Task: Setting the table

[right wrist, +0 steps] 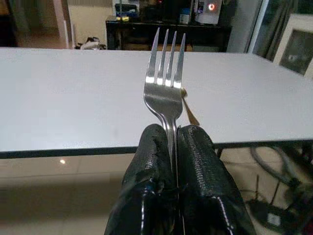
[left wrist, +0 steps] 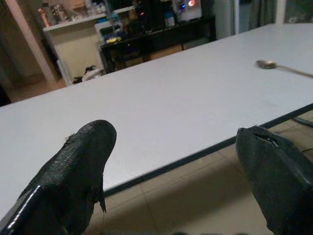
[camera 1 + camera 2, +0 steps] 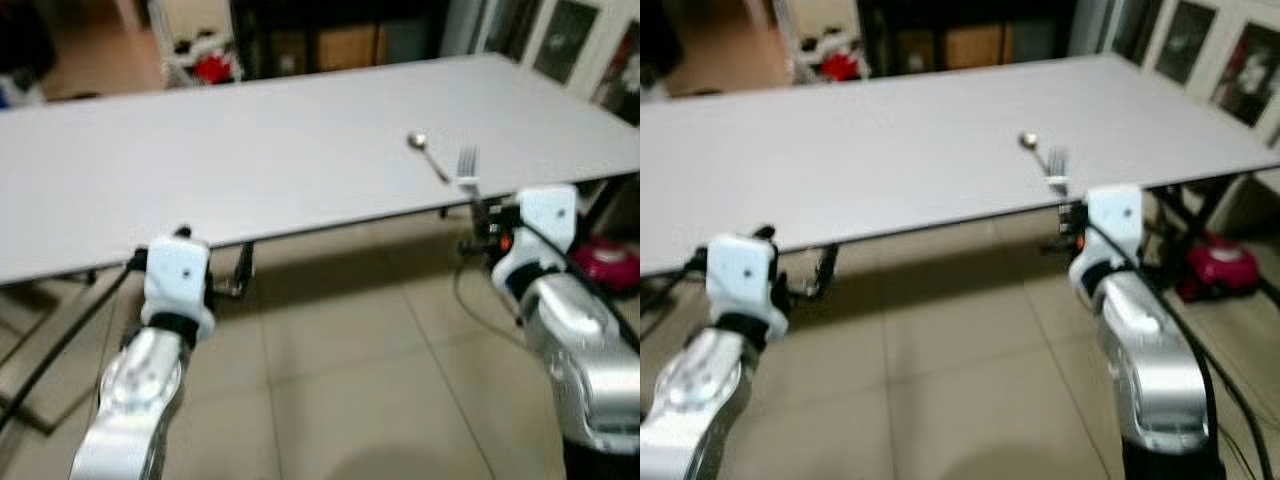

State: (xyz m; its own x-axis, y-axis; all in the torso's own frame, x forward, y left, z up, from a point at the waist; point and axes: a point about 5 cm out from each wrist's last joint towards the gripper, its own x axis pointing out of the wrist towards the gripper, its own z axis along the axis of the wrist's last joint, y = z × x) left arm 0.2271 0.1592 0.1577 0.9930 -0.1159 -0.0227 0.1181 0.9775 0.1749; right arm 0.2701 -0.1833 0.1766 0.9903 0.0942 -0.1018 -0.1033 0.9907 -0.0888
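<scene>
A long white table [image 3: 250, 170] stretches across in front of me. A metal spoon [image 3: 428, 155] lies on it near the front edge, right of centre. My right gripper [image 1: 173, 147] is shut on a silver fork [image 1: 165, 83], tines pointing up, held just short of the table's front edge close to the spoon [image 1: 188, 110]. The fork [image 3: 467, 168] stands above my right wrist in the left eye view. My left gripper [image 2: 176, 161] is open with nothing between its fingers [image 2: 78, 171], low before the table edge on the left. The spoon [image 2: 281, 67] lies far off to its side.
Tiled floor [image 3: 340, 370] lies under and before the table. A red object [image 3: 612, 262] sits on the floor at the right, with cables near it. Dark shelving and a cabinet [image 3: 330, 40] stand behind the table. Framed doors [image 3: 570, 40] are at the back right.
</scene>
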